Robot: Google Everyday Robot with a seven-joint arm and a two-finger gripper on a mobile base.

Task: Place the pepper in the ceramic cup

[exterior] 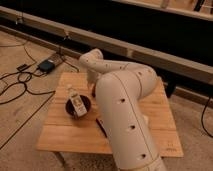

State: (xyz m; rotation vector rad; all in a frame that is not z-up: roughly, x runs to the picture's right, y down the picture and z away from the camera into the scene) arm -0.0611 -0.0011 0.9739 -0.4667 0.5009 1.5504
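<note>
**Status.** The gripper [93, 89] sits at the lower end of the white wrist, just above the centre of the frame, low over the wooden table [60, 136]. The bulky forearm in the foreground covers most of it. The gripper is partly open, but whether it holds anything cannot be told.

**Location of task items.** The pepper cannot be identified with certainty. A dark patch at the gripper tip may be the pepper, but this is not confirmed. The ceramic cup cannot be identified either and may lie behind the arm. A pale container [75, 102] lies tilted across the dark bowl [85, 104], left of centre. It looks more like a bottle than a cup. A dark flat packet [100, 125] lies just below and right of the bowl, partly hidden by the arm.

**Handling notes (judgement).**
- The pepper is probably light, with a smooth, slightly slippery skin and a firm body that gives a little.
- Take hold across its widest part, with moderate force.
- The cup is rigid and brittle, and tall enough to tip. Lower the pepper straight into its mouth without knocking the rim.
</note>
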